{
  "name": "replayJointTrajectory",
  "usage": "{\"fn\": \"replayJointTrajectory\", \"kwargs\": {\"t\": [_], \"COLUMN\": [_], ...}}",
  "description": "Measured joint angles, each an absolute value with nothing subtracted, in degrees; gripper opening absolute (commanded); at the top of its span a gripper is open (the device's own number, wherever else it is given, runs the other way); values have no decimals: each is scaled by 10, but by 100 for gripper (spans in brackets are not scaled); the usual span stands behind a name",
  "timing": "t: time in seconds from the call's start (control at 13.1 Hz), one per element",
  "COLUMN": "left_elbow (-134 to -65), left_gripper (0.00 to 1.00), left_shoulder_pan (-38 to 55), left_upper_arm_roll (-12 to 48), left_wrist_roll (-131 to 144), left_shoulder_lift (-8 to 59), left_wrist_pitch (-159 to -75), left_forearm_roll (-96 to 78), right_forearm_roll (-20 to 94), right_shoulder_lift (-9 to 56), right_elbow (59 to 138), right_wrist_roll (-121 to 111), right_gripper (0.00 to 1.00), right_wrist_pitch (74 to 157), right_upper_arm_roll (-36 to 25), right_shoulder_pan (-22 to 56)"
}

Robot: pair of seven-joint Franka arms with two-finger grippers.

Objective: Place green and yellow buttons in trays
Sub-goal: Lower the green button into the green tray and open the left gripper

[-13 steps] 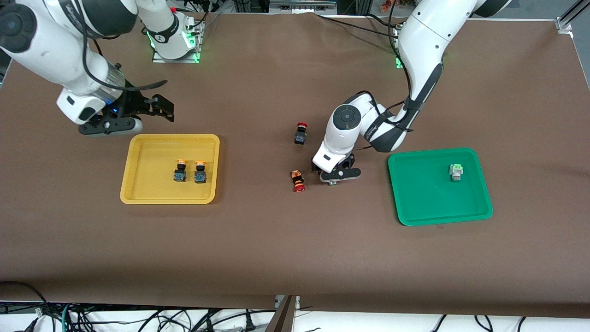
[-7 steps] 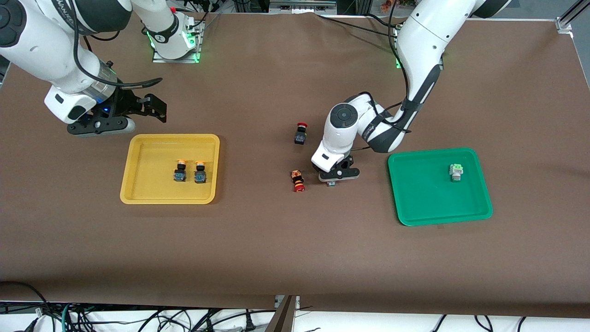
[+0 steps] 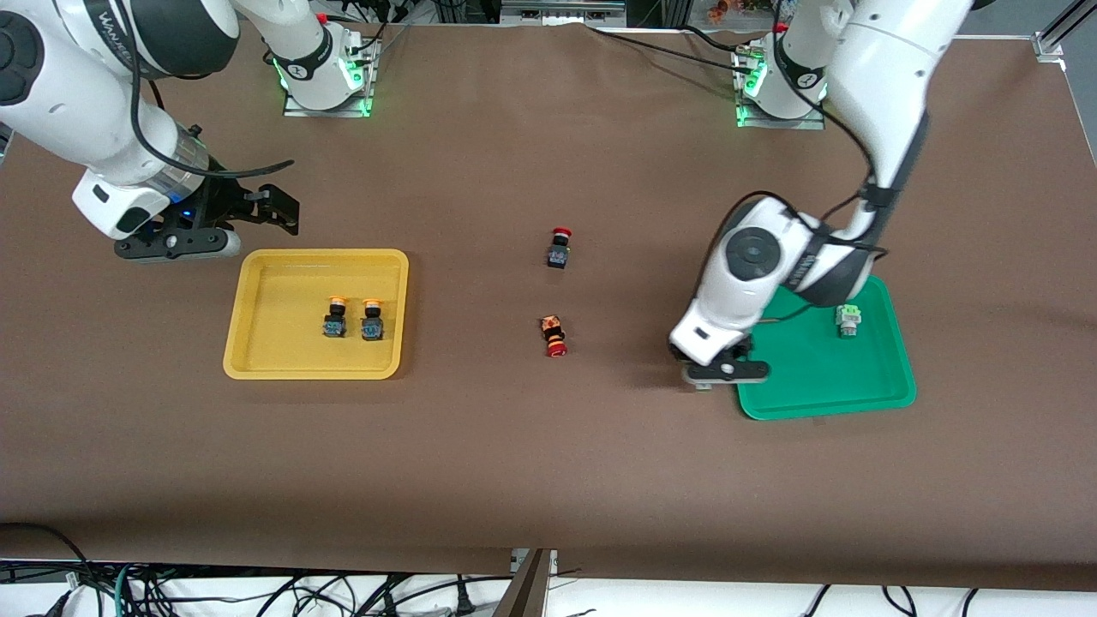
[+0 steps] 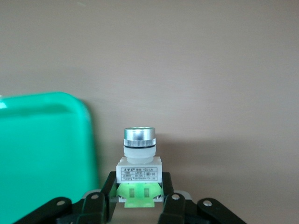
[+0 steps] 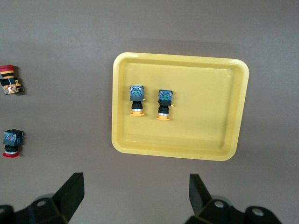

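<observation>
My left gripper [image 3: 704, 384] is shut on a green button [image 4: 138, 175] with a white-grey body and holds it in the air just beside the rim of the green tray [image 3: 806, 390], which also shows in the left wrist view [image 4: 42, 154]. A second green button [image 3: 848, 320] lies in the green tray. Two yellow buttons [image 3: 333, 316] [image 3: 371, 318] lie in the yellow tray [image 3: 257, 343], also seen in the right wrist view [image 5: 136, 100] [image 5: 164, 104]. My right gripper [image 3: 278, 206] is open and empty, waiting in the air beside the yellow tray [image 5: 224, 116].
Two red-capped switches [image 3: 559, 246] [image 3: 554, 335] lie on the brown table between the trays; they also show in the right wrist view [image 5: 10, 86] [image 5: 11, 142]. Arm bases with green lights stand along the table's top edge.
My left gripper has lifted the green button from beside the red-capped switch and carried it toward the green tray. My right gripper has drifted a little away from the yellow tray.
</observation>
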State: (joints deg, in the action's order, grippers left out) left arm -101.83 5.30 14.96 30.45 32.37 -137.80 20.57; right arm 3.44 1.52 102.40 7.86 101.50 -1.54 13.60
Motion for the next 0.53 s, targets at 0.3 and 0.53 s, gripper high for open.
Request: {"fn": "replayJointTrajectory", "kwargs": {"t": [0.3, 0.53], "left_elbow": [-1097, -1130], "left_gripper": [0, 3], "left_shoulder_pan": [0, -3], "left_upper_arm_roll": [111, 76], "left_wrist_roll": [148, 93], "left_shoulder_lift": [283, 282], "left_wrist_pitch": [-1373, -1374], "left_forearm_roll": [151, 122], "right_forearm_roll": [34, 34], "right_shoulder_lift": [15, 15], "right_elbow": [1019, 1018], "right_wrist_roll": [78, 78], "right_gripper": [99, 99], "right_wrist_pitch": [1015, 1015], "right_upper_arm_roll": [-1, 0], "right_shoulder_pan": [119, 119]}}
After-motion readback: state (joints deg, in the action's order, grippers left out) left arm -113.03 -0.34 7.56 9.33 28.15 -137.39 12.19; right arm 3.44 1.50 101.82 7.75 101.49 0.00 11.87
